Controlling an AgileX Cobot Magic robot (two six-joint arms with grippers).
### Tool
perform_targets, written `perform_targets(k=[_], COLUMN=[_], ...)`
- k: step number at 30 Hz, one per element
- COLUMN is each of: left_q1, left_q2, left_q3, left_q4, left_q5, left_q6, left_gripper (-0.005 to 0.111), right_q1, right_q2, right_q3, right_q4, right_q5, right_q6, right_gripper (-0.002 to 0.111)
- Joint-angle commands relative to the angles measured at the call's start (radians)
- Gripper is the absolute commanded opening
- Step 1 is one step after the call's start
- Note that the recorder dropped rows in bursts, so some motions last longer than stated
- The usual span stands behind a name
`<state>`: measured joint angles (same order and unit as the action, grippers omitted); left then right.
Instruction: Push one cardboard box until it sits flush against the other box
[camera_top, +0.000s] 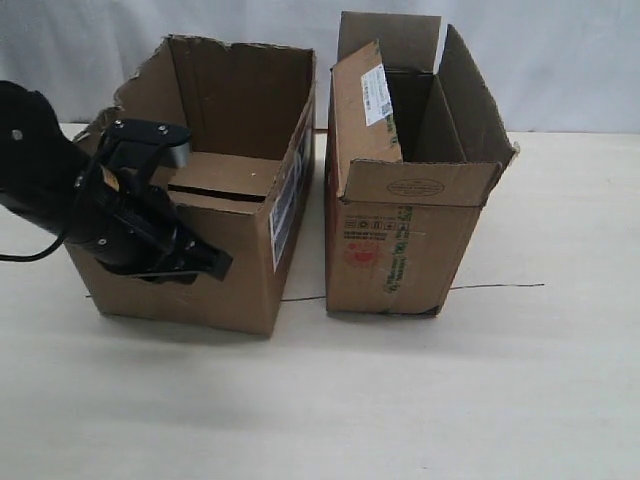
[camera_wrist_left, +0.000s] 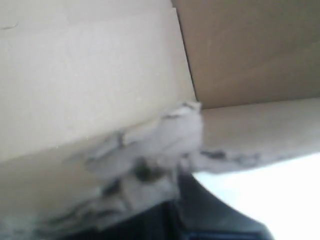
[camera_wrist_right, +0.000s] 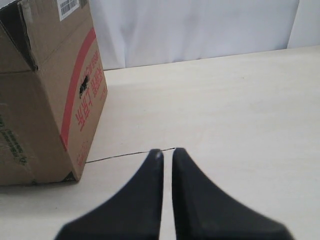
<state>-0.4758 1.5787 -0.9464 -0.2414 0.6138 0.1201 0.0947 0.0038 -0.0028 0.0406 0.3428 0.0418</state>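
Note:
The wide cardboard box (camera_top: 238, 295) with the torn rim stands at the left, its barcode labels (camera_top: 288, 200) facing the other box (camera_top: 400, 250). That narrower box has tall flaps and red and green print, and a narrow strip of table separates the two. My left gripper (camera_top: 215, 265) lies low against the wide box's front face, right of its middle, and looks shut. Up close, the left wrist view shows blurred torn cardboard (camera_wrist_left: 165, 140) above the dark fingers (camera_wrist_left: 200, 210). My right gripper (camera_wrist_right: 167, 151) is shut and holds nothing, off to the side of the other box (camera_wrist_right: 45, 110).
Both boxes rest on a pale table (camera_top: 450, 400). A thin dark line (camera_top: 500, 286) runs across it beneath the boxes. A white backdrop (camera_top: 560, 60) closes the far side.

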Motion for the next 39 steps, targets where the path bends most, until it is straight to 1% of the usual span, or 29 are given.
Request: perform_targets(k=[1,8,12,14,17,19,21,23,24,26,27,29,30,31,32,34,35,36,37,39], left_q1=[-0.002,-0.002,-0.002,-0.002,-0.002,-0.002,0.010,0.041,0.072,0.154,0.232,0.361,0.466,0.535,0.619,0.761,0.813,0.850,0.870,0.882], left_q2=[0.058,0.118,0.122,0.119,0.079,0.000,-0.108,-0.205,-0.274,-0.345,-0.368,-0.361,-0.340,-0.308,-0.274,-0.162,-0.094,-0.028,0.023,0.128], left_q3=[-0.049,-0.098,-0.103,-0.104,-0.128,-0.152,-0.183,-0.211,-0.235,-0.269,-0.298,-0.332,-0.336,-0.336,-0.336,-0.336,-0.336,-0.336,-0.336,-0.336], left_q4=[-0.059,-0.256,-0.317,-0.324,-0.327,-0.327,-0.320,-0.284,-0.225,-0.108,-0.014,0.084,0.088,0.050,-0.002,-0.238,-0.368,-0.483,-0.553,-0.648], left_q5=[-0.056,-0.100,-0.115,-0.069,0.090,0.192,0.231,0.219,0.207,0.219,0.274,0.354,0.369,0.364,0.365,0.401,0.436,0.467,0.485,0.489], left_q6=[0.022,0.184,0.197,0.197,0.197,0.208,0.202,0.161,0.111,0.009,-0.029,-0.042,-0.033,-0.004,0.041,0.201,0.286,0.367,0.419,0.466], left_gripper=[0.000,0.000,0.000,0.000,0.000,0.000,0.000,0.000,0.000,0.000,0.000,0.000,0.000,0.000,0.000,0.000,0.000,0.000,0.000,0.000], right_q1=[0.002,0.002,0.002,0.002,0.002,0.002,0.002,0.002,0.002,0.002,0.002,0.002,0.002,0.002,0.002,0.002,0.002,0.002,0.002,0.002], right_q2=[-0.004,-0.004,-0.004,-0.004,-0.004,-0.004,-0.004,-0.004,-0.004,-0.004,-0.004,-0.004,-0.004,-0.004,-0.004,-0.004,-0.004,-0.004,-0.004,-0.004], right_q3=[0.003,0.003,0.003,0.003,0.003,0.003,0.003,0.003,0.003,0.003,0.003,0.003,0.003,0.003,0.003,0.003,0.003,0.003,0.003,0.003], right_q4=[-0.001,-0.001,-0.001,-0.001,-0.001,-0.001,-0.001,-0.001,-0.001,-0.001,-0.001,-0.001,-0.001,-0.001,-0.001,-0.001,-0.001,-0.001,-0.001,-0.001], right_q5=[-0.001,-0.001,-0.001,-0.001,-0.001,-0.001,-0.001,-0.001,-0.001,-0.001,-0.001,-0.001,-0.001,-0.001,-0.001,-0.001,-0.001,-0.001,-0.001,-0.001], right_q6=[-0.004,-0.004,-0.004,-0.004,-0.004,-0.004,-0.004,-0.004,-0.004,-0.004,-0.004,-0.004,-0.004,-0.004,-0.004,-0.004,-0.004,-0.004,-0.004,-0.004], right_gripper=[0.005,0.005,0.005,0.005,0.005,0.005,0.005,0.005,0.005,0.005,0.005,0.005,0.005,0.005,0.005,0.005,0.005,0.005,0.005,0.005])
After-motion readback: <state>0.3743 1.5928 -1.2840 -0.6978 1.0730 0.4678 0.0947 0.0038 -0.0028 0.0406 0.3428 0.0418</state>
